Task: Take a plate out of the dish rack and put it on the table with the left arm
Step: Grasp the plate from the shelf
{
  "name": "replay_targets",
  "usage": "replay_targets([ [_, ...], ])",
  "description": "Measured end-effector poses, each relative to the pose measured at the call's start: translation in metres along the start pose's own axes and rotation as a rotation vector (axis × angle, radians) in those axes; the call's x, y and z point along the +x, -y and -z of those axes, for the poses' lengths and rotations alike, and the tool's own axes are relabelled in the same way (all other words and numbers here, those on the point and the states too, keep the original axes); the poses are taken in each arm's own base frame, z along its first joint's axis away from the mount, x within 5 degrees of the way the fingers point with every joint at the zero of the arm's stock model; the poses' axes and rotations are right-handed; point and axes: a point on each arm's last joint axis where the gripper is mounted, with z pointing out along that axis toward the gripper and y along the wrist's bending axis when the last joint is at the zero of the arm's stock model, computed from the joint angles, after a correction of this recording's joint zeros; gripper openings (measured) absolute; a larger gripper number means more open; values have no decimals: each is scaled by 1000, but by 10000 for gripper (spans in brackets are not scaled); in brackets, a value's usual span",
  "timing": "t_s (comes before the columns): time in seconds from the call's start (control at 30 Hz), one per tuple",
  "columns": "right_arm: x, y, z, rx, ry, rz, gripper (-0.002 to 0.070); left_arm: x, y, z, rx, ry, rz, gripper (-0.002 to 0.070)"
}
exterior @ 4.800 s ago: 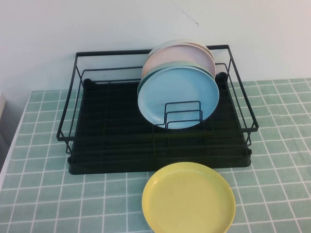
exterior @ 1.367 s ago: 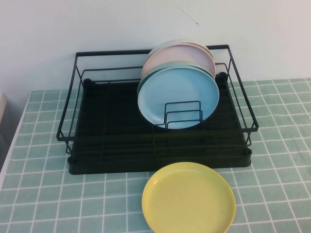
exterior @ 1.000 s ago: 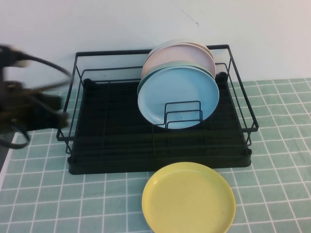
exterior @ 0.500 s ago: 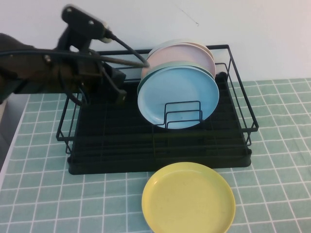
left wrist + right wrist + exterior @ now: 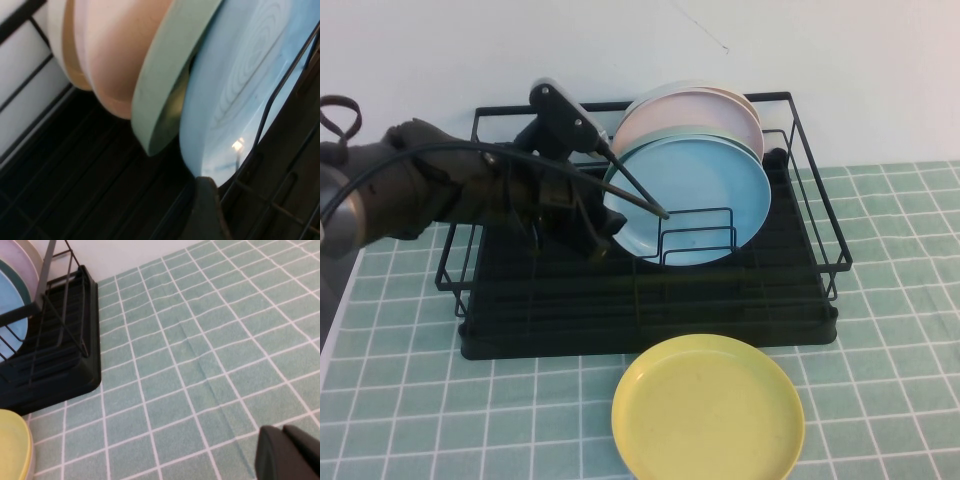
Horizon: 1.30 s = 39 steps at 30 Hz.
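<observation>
The sky-blue plate (image 5: 695, 195) stands upright at the front of the plate stack in the black dish rack (image 5: 650, 335), behind low wire dividers. My left arm reaches in over the rack from the left. My left gripper (image 5: 603, 238) is open at the plate's lower left edge. In the left wrist view one dark finger (image 5: 205, 210) sits just by the blue plate's rim (image 5: 250, 90); the other finger is out of view. My right gripper (image 5: 282, 436) is shut and empty above the green tiled table (image 5: 200, 340), right of the rack, and is outside the high view.
A mint-green plate (image 5: 167, 95), a pink plate (image 5: 685, 115) and a cream plate stand behind the blue one. A yellow plate (image 5: 708, 410) lies flat on the table (image 5: 880, 380) in front of the rack. The rack's corner (image 5: 55, 360) shows in the right wrist view.
My left arm came in from the left edge, swept right over the rack and brought its gripper to the blue plate's left edge. The plates have not moved.
</observation>
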Motion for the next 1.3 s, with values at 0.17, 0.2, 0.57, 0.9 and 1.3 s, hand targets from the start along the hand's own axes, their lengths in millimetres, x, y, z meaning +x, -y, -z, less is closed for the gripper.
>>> replay_targets([
  [0.17,0,0,0,0,0,0,-1,2,1,-10,16,35,-7,461],
  [0.2,0,0,0,0,0,0,-1,1,1,-10,17,49,-10,461],
  [0.57,0,0,0,0,0,0,-1,-4,-4,-24,10,108,-19,465],
  [0.9,0,0,0,0,0,0,-1,-11,-12,-36,9,135,-17,466],
  [1.3,0,0,0,0,0,0,-1,-3,-9,-50,55,127,22,464],
])
